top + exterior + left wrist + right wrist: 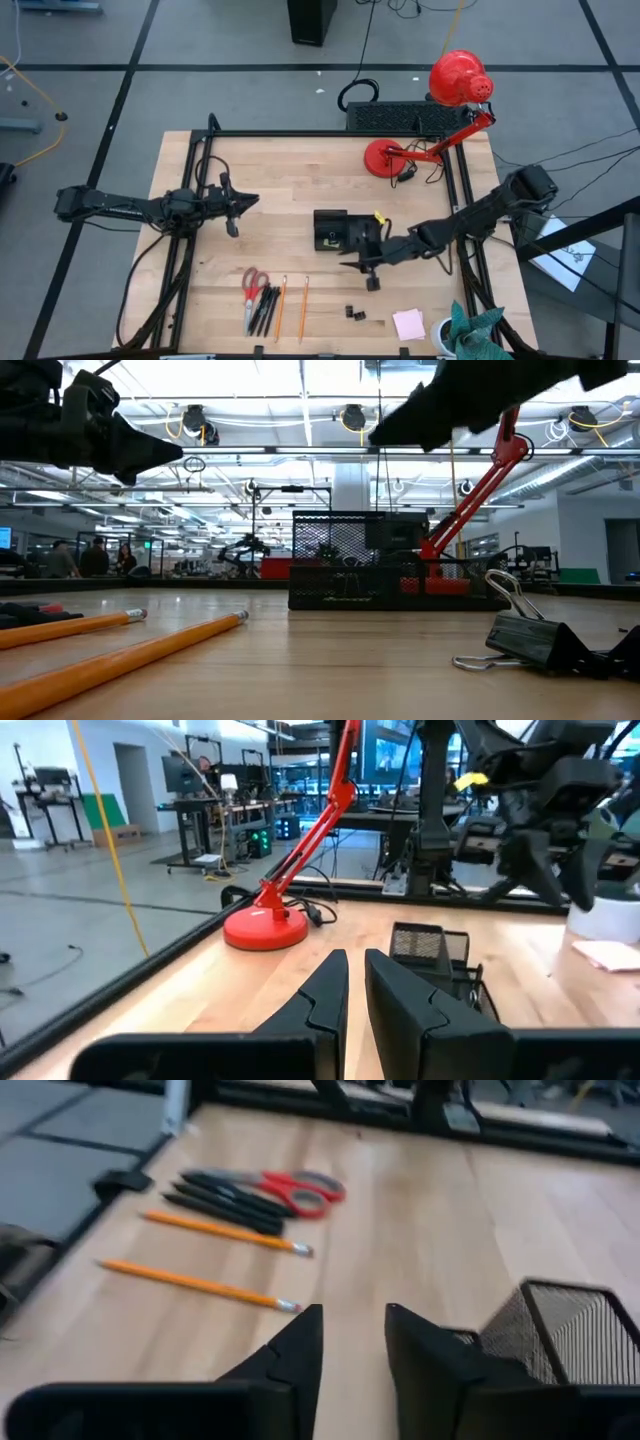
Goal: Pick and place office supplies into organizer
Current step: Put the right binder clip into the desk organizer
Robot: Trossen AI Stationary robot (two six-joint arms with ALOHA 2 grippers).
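The organizer [333, 229], a black mesh tray, stands mid-table; it also shows in the low view [360, 572] and both wrist views [432, 945] [560, 1328]. Along the near edge lie red-handled scissors [255, 281] [300, 1185], black pens [266, 304], two orange pencils [282, 304] [303, 306], small black binder clips [355, 313] [530, 636] and a pink pad [408, 323]. A small yellow piece [380, 217] shows at the organizer's right side, by the right arm. My right gripper [358, 264] [353, 1312] hovers open just near of the organizer, holding nothing. My left gripper [237, 207] [356, 956] hangs shut and empty over the table's left part.
A red desk lamp stands by its round base [385, 157] at the far right, its arm slanting up over the edge. A teal-green plant in a white pot sits at the near right corner. Bare wood [290, 180] lies between the two arms.
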